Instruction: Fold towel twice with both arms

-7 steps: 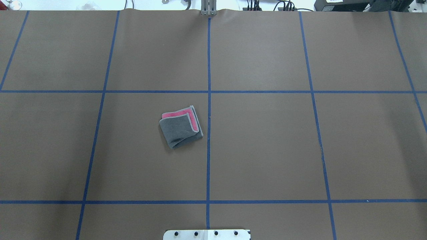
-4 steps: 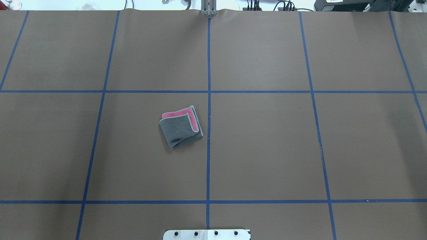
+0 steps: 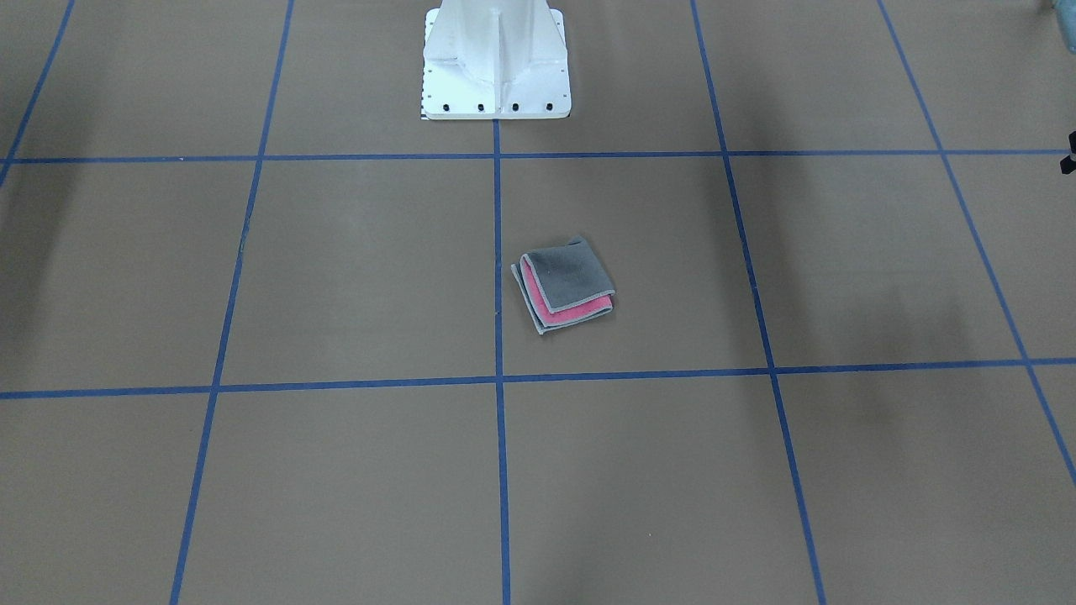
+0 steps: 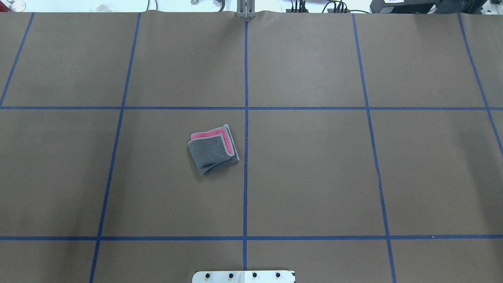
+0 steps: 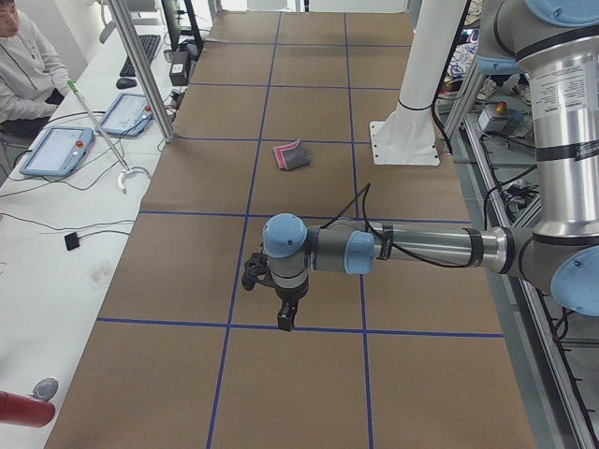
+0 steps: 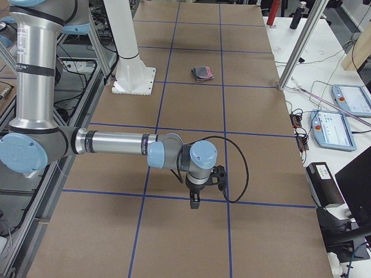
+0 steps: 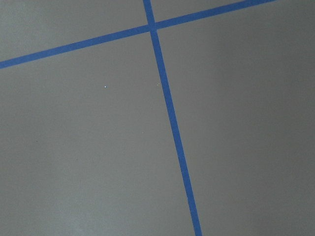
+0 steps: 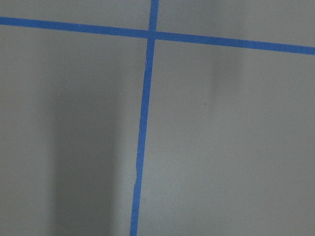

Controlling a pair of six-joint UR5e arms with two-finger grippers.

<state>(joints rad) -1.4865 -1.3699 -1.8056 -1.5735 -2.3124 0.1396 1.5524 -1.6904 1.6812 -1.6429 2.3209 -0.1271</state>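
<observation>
The towel (image 4: pixel 212 151) lies exactly where it lay 1 second ago, with the same outline and the same pink strip showing. Nothing on the worktop (image 4: pixel 314 177) has shifted in the overhead view over that time, and neither arm enters it. I judge that the 2 folds are already made, so the task looks finished or nearly so.

The towel is a small, roughly square packet, turned a little out of line with the tape (image 4: pixel 245 196) grid. Grey is on top. A pink band shows along 2 adjoining edges, the far one and the one toward the centre line, each trimmed by the pale stitched hem. The layers do not match exactly, which is why the pink shows. The near edge bulges softly, like a fold rather than a hem. The towel rests flat in the square just left of the centre line, beside that tape but not touching it, in front of the pedestal (image 3: pixel 496 76).

Both arms are well apart from it. The left arm (image 5: pixel 412 248) stretches low over the worktop toward its left end, with the left pincer (image 5: pixel 285 320) pointing down above a tape line. The right arm (image 6: pixel 116 143) mirrors it at the other end with the right pincer (image 6: pixel 194 201). Only the side views show them, and both pincers are spread wide. Each wrist camera sees only worktop and crossing tape.
</observation>
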